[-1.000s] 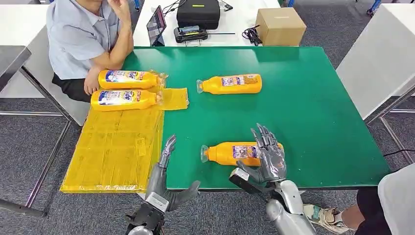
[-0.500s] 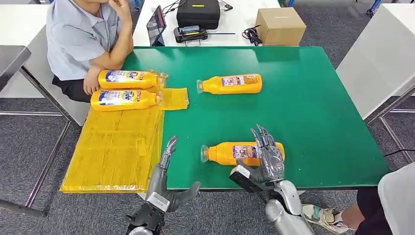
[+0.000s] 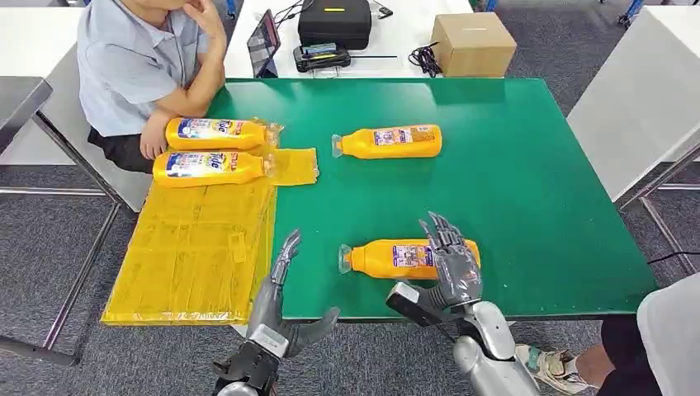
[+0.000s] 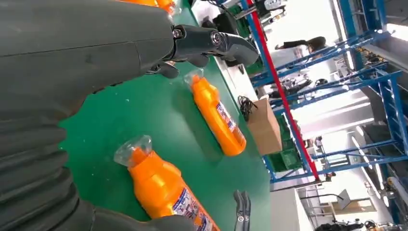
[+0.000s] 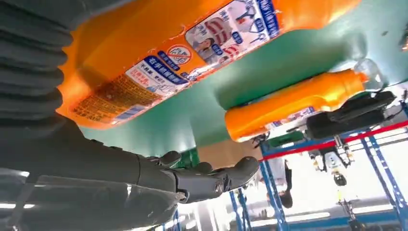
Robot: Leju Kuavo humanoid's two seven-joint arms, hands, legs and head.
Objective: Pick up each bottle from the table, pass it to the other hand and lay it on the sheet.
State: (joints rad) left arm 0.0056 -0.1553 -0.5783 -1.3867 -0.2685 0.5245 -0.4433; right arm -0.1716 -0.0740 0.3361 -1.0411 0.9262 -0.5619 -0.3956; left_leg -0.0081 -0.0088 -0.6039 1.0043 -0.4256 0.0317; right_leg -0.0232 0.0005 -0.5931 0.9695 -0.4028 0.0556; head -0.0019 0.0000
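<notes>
two hands logged. right hand [image 3: 452, 262]: fingers spread over the label end of the near bottle [image 3: 388, 258], not yet clasped, nothing lifted. left hand [image 3: 276, 299]: released, held upright at the counter [image 3: 536, 181] edge, just beside the yellow sheet [image 3: 194, 247]. near bottle: lying flat, cap toward the left hand. far bottle [image 3: 388, 141]: flat, mid-counter. two bottles [image 3: 213, 149] already on the sheet's far end. seated person [image 3: 140, 58] beside them. advice: wrap the body mid-length before lifting, leaving the neck end free for handover.
</notes>
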